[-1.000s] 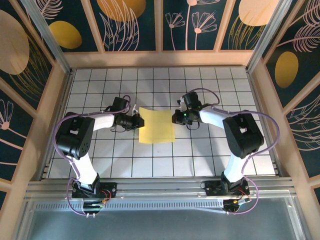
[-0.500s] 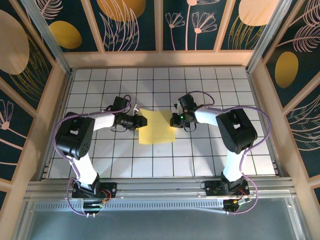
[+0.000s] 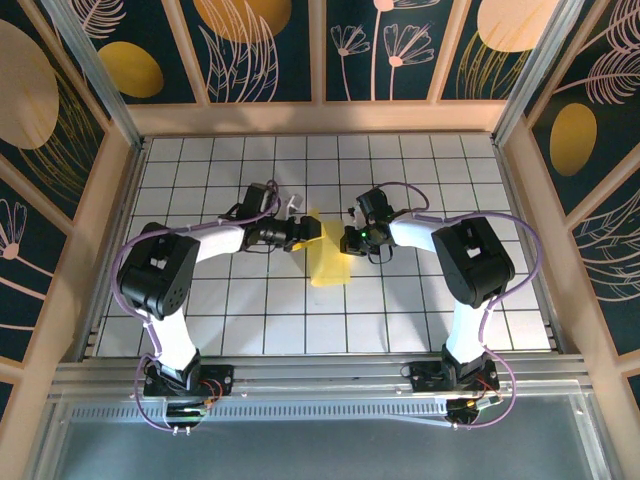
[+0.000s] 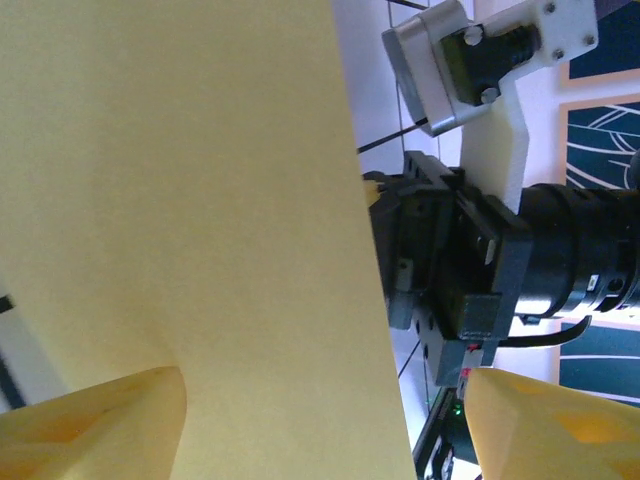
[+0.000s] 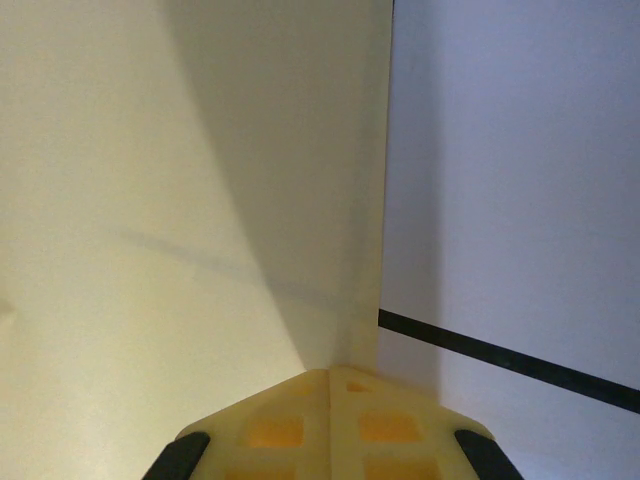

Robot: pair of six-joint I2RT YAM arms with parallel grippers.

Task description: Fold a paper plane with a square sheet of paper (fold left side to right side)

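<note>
The square sheet of paper lies mid-table, its left side lifted and swung over toward the right, so it looks about half as wide. My left gripper is at the raised flap's top, open. In the left wrist view the yellow paper hangs between my wide-apart fingers, and it is not pinched. My right gripper is shut, its joined fingertips pressing down on the paper's right edge. The right gripper's dark body faces the left wrist camera.
The white gridded table is walled by wooden frames with dark painted panels. Both arm bases sit at the near edge. Free tiles lie in front of and behind the paper.
My left gripper moved right, carrying the paper's left side up and over toward the right, and it went from shut to open. The right gripper stayed on the right edge.
</note>
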